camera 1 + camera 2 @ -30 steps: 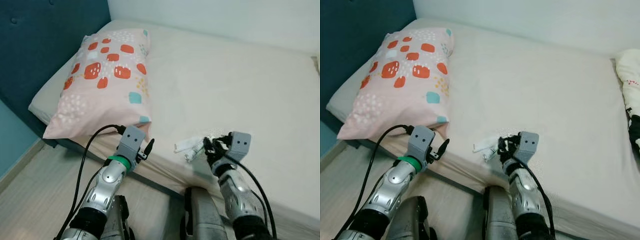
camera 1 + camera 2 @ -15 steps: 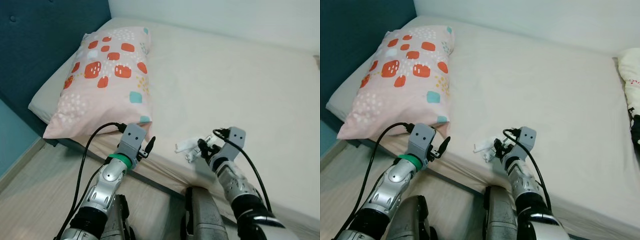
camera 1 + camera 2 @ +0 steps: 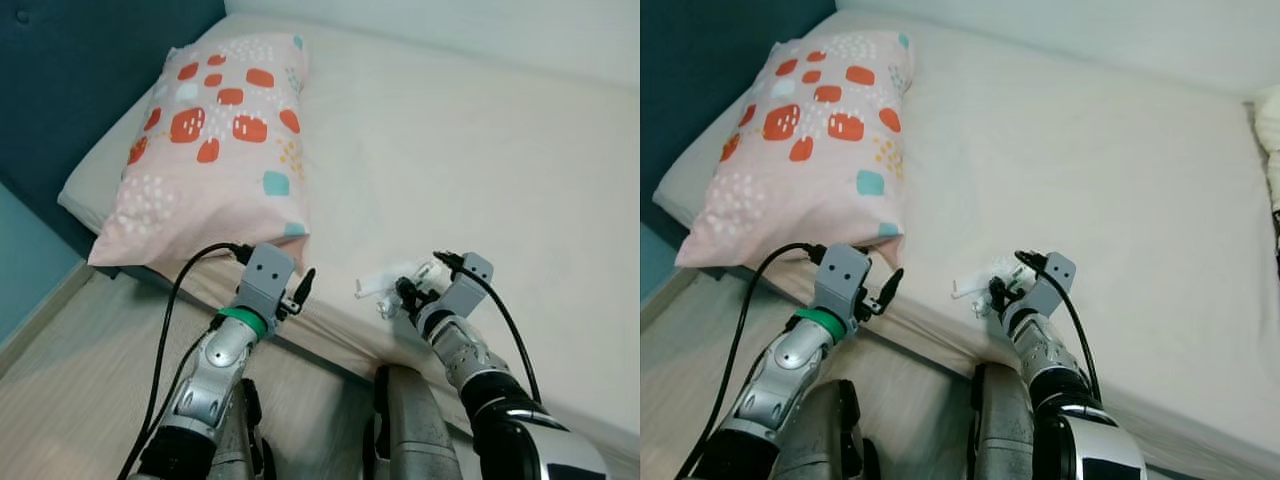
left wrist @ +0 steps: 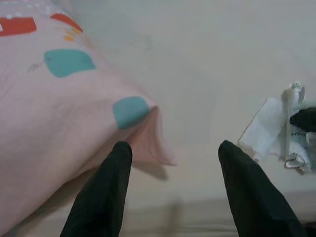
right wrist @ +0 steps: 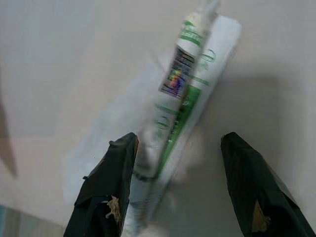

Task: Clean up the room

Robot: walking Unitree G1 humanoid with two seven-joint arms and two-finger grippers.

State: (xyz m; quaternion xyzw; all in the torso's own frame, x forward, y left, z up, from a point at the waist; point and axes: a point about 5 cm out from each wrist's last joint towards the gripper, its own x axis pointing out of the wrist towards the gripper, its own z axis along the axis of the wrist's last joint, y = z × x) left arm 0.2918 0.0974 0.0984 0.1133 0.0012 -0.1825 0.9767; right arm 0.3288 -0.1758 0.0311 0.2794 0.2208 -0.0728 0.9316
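— Right end effector [image 5: 173,190]?
— Fingers apart, straddling the white-and-green wrapper [image 5: 185,94] near the bed's [image 3: 480,150] front edge.
— Left end effector [image 4: 173,185]?
— Spread wide too, hovering just beside the pink pillow's [image 3: 215,130] corner, gripping nothing.

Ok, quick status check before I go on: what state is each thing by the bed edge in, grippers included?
Left gripper: open, holding nothing, at the bed edge by the pillow's corner.
Right gripper: open, fingers straddling the wrapper, not closed on it.
Wrapper: crumpled white and green plastic, lying flat on the sheet near the mattress edge.
Pillow: lying flat at the head of the bed, untouched.
Bed sheet: wrinkled along the front edge.
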